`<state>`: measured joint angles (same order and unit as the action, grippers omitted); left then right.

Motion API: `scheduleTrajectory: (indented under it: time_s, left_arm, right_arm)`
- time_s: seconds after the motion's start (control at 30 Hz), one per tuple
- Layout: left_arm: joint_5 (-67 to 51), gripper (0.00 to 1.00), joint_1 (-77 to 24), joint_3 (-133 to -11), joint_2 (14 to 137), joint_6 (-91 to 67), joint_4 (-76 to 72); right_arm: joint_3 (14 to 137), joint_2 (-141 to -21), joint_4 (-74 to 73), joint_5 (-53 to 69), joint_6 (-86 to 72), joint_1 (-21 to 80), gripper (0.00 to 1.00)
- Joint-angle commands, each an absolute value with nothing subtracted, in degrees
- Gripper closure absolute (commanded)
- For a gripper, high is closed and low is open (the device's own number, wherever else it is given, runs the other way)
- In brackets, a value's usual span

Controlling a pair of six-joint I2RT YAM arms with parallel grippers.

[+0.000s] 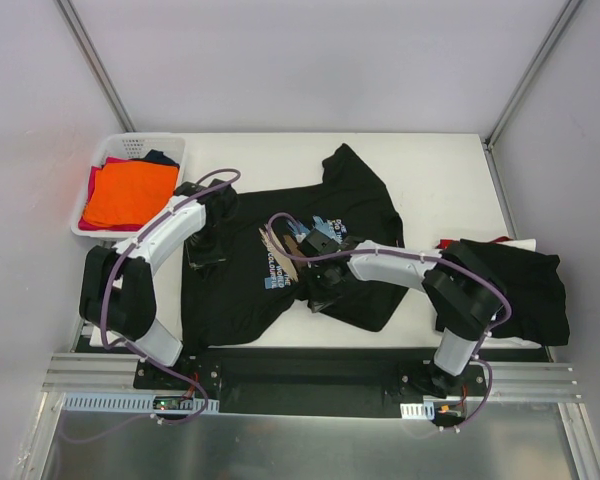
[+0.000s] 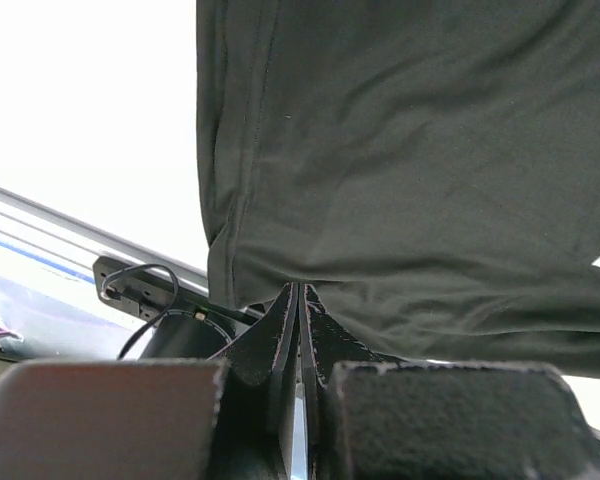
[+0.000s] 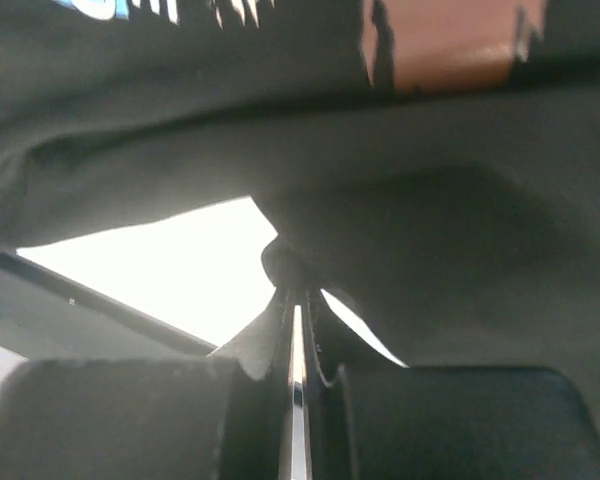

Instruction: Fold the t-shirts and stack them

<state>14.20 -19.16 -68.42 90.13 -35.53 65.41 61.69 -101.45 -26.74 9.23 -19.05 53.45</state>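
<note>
While both arms reach over the bench (image 1: 430, 160), the printed black t-shirt (image 1: 350, 200) lies spread between and beyond the two pairs of fingers, not yet folded. Noted: the left fingers (image 2: 270, 345) are closed tight, holding nothing, above the shirt near its hemmed edge. The right fingers (image 3: 260, 345) are closed too, nipping a bunched fold of the same shirt, its print just beyond them.

Progress, as judged: partway. A dark folded stack (image 1: 525, 285) sits well outboard of the right fingers. An orange shirt (image 1: 130, 195) and others wait in the white basket (image 1: 145, 140), outboard of the left fingers.

Hidden: the stack's count, whatever lies under the orange shirt, and how much cloth the right pinch holds. The red and white scrap (image 1: 458, 242) beside the stack is unclear.
</note>
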Motion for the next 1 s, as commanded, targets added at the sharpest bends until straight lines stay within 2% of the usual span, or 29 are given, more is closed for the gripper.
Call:
scheduleTrajectory:
  time_s: [0.0,0.33,0.97]
  left_arm:
    - [15.1,1.00,-19.5,-70.0,91.2,-35.2,66.8]
    - [14.6,1.00,-19.5,-71.5,94.0,-34.6,65.4]
    - [14.0,1.00,-19.5,-75.8,96.4,-33.7,65.5]
  right_arm:
    - [61.8,-93.4,-32.9,6.9,-18.8,54.1,0.99]
    - [61.4,-79.2,-50.0,5.6,-21.4,57.4,0.99]
    - [62.6,-62.9,-72.2,9.1,-32.1,67.8,0.99]
